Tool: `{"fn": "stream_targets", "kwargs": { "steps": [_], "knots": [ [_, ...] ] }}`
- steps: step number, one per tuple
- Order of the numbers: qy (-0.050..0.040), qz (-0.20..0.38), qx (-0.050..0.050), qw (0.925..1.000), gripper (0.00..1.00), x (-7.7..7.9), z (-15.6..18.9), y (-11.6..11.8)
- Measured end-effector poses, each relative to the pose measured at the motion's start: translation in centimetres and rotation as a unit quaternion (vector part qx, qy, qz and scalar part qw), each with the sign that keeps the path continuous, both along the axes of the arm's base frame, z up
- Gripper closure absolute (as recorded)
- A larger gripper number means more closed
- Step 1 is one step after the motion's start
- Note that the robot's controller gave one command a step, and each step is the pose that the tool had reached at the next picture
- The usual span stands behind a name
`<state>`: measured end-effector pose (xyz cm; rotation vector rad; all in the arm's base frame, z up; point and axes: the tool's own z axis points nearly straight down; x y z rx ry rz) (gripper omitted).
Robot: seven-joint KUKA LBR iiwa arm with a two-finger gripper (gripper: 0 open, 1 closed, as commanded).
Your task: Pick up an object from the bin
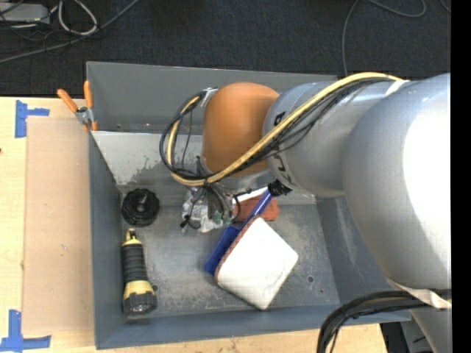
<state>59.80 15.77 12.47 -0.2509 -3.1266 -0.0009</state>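
The grey metal bin holds a white rectangular pad with a blue edge mid-floor, a black-and-yellow torch and a black round cap at left. The tool hangs between cap and pad; open or closed, I cannot tell.

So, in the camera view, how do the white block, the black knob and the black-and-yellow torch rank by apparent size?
Largest to smallest:
1. white block
2. torch, long but narrow
3. knob
All three lie on the bin floor, so nearness changes little.
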Motion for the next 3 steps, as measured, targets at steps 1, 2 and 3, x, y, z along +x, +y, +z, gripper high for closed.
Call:
{"fn": "stream_targets", "kwargs": {
  "steps": [1,2,3],
  "knots": [
    [0.0012,-0.001,0.000,1.0000,1.00,-0.1,1.4,-0.1],
    [0.0026,-0.001,0.000,1.0000,1.00,-0.1,3.1,-0.1],
    [0.0015,-0.002,0.000,1.0000,1.00,-0.1,4.5,-0.1]
  ]
}}
